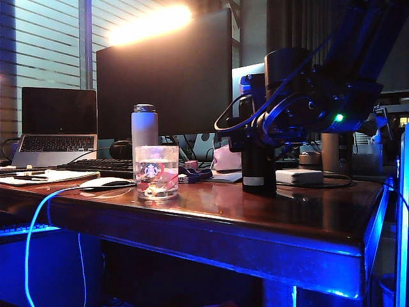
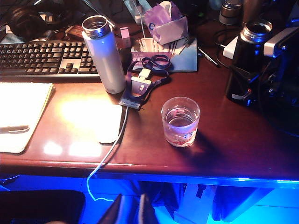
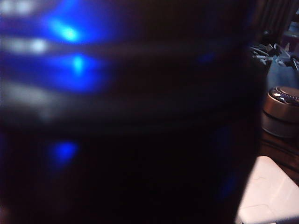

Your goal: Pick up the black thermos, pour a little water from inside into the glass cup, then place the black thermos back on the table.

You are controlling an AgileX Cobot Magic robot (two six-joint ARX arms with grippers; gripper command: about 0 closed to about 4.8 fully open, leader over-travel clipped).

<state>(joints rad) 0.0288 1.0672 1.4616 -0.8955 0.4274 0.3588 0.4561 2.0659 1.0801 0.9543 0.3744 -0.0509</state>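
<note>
Across the table [image 1: 307,211]: nothing spilled, nothing tipped, as far as can be seen.

At its right side, right gripper [image 1: 268,125] level with the middle of the black thermos [image 1: 259,169], set around or right against it. Cannot tell how the jaws stand: the wrist view is filled by the dark wall of the bottle, and from outside the fingers are lost against it.

Black thermos upright, base on the wood, white label near the foot, lid off with the shiny mouth open. Not lifted, not tilted.

Well apart to the left, near the front edge, glass cup [image 1: 156,171] upright and holding some water, roughly to half.

Off the front edge, left gripper [image 2: 131,212] hanging clear of everything, carrying nothing; only the finger ends visible, nearly closed.

Judged from this: either at the very start, with lift, pour and set-down all left, or at the very end, with only letting go left. Water in the cup points neither way for certain.
</note>
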